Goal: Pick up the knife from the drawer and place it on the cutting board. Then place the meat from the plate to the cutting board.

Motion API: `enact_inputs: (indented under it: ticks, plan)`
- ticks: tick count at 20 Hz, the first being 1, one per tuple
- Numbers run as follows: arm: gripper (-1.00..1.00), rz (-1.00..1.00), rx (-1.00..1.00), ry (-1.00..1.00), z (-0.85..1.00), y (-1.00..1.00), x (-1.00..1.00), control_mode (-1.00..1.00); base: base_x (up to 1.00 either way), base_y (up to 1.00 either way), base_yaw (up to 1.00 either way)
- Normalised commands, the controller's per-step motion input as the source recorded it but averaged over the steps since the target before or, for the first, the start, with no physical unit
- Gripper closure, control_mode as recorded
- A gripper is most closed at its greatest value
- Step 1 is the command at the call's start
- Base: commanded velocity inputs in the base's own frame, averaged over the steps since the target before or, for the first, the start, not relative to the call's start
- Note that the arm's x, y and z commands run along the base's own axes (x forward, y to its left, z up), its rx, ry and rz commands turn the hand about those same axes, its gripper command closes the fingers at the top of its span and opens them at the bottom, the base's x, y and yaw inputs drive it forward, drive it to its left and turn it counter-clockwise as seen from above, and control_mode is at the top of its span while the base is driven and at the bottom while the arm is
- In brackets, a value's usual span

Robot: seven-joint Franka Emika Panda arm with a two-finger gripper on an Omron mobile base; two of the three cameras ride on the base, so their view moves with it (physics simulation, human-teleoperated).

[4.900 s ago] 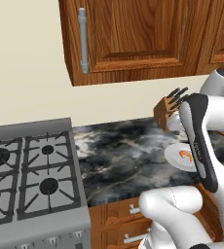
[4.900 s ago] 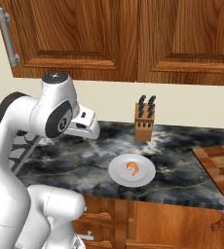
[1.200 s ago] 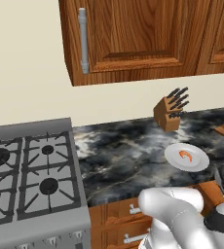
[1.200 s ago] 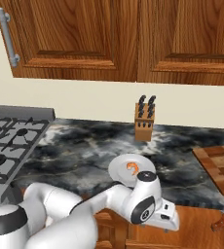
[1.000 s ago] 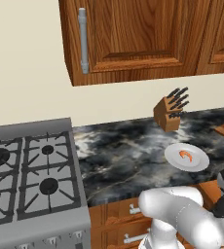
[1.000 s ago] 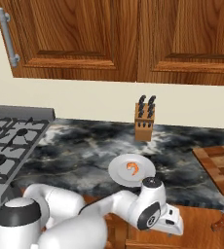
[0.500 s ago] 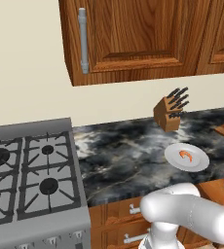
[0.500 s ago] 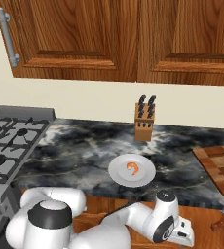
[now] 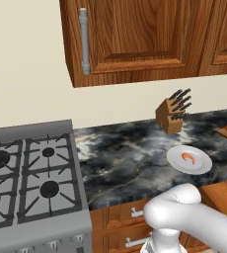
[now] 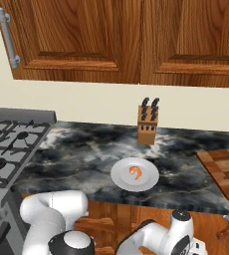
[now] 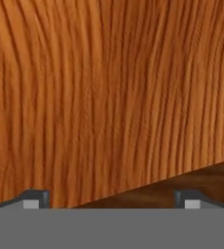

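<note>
My gripper (image 11: pixel 113 199) is open, its two dark fingertips (image 11: pixel 36 197) wide apart with nothing between them. It hangs low in front of the cabinets, below the counter edge, and my white wrist (image 10: pixel 182 236) is down there too. Reddish-brown wood grain of the drawer (image 11: pixel 109 97) is very close ahead. A small reddish-brown shape (image 10: pixel 226 230) lies low at the right; I cannot tell whether it is the knife. The white plate (image 10: pixel 135 175) holds the orange meat (image 10: pixel 135 172). The cutting board (image 10: pixel 225 169) lies at the counter's right end.
A wooden knife block (image 10: pixel 147 125) with black-handled knives stands at the back of the dark marble counter (image 10: pixel 81 154). A gas stove (image 9: pixel 31 183) is on the left. Wooden wall cabinets (image 10: pixel 111 40) hang above. Narrow drawers (image 9: pixel 120 217) sit under the counter.
My arm has swung further down and to the right below the counter front. The gripper stays open. Plate, meat and board have not moved.
</note>
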Motion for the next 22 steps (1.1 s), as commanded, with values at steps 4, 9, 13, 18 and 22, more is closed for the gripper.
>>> enact_inputs:
  ticks: [4, 9, 13, 18, 22]
  plan:
    - [-1.00, 0.00, 0.00, 0.08, -0.35, -0.28, -0.58, -1.00, 0.00, 0.00, 0.00]
    - [-1.00, 0.00, 0.00, 0.06, -0.07, -0.23, -0.81, -1.00, 0.00, 0.00, 0.00]
    - [-1.00, -0.01, 0.00, 0.07, 0.00, -0.26, -0.85, -1.00, 0.00, 0.00, 0.00]
    - [-1.00, -0.02, 0.00, 0.06, 0.00, -0.23, -0.76, -1.00, 0.00, 0.00, 0.00]
    - [-1.00, -0.01, 0.00, 0.02, 0.08, 0.00, -0.27, -1.00, 0.00, 0.00, 0.00]
